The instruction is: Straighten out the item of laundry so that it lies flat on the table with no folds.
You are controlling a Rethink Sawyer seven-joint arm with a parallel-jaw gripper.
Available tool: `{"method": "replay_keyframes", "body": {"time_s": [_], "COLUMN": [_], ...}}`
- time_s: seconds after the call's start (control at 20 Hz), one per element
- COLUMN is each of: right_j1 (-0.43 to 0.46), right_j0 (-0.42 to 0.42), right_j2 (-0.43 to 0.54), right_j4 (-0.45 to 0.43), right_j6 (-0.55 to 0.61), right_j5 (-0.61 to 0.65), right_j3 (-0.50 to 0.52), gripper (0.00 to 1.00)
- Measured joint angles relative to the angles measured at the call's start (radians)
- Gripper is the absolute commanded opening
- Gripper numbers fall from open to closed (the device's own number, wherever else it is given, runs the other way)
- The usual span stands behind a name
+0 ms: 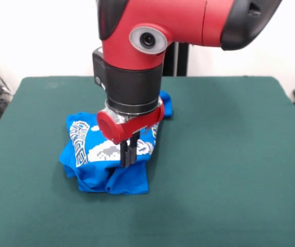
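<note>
The shirt (104, 157) was seen bunched in a crumpled heap on the table (229, 154), toward the middle of the green top; folds were stacked over one another, and a flap of plain blue cloth was turned out at the heap's near edge; the white print and part of the lettering were shown twisted sideways on the heap's left part, so the garment was far from flat. One corner of blue cloth was seen poking out behind the arm (137, 56), on the heap's far side.

The gripper (128, 154) was pointed straight down above the shirt, just right of the print; its two dark fingers (124, 153) were drawn close together with their tips above the cloth. Whether any fabric was held between them could not be made out plainly. The straightening was judged barely begun, since most folds remained.
</note>
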Motion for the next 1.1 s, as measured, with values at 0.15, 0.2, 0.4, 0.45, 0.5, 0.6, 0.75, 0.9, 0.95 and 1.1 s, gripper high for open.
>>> {"method": "replay_keyframes", "body": {"time_s": [0.15, 0.2, 0.4, 0.45, 0.5, 0.6, 0.75, 0.9, 0.95, 1.1], "right_j1": [0.0, 0.0, -0.001, -0.002, -0.003, -0.006, -0.018, -0.031, -0.036, -0.056], "right_j0": [0.0, 0.0, 0.0, 0.0, 0.0, 0.0, 0.0, 0.0, 0.0, 0.0], "right_j2": [0.0, 0.0, 0.0, 0.0, 0.0, 0.0, 0.0, 0.0, 0.0, 0.0], "right_j4": [0.001, 0.002, 0.007, 0.008, 0.012, 0.023, 0.049, 0.068, 0.074, 0.093], "right_j6": [0.0, 0.0, 0.0, 0.0, 0.0, 0.0, 0.0, 0.0, 0.0, 0.0], "right_j5": [0.0, 0.0, 0.0, 0.0, 0.0, 0.0, 0.0, 0.0, 0.0, 0.0], "right_j3": [0.004, 0.007, 0.012, 0.012, 0.013, 0.018, 0.028, 0.039, 0.042, 0.053], "gripper": [0.0, 0.0, 0.0, 0.0, 0.0, 0.0, 0.0, 0.0, 0.0, 0.0]}}
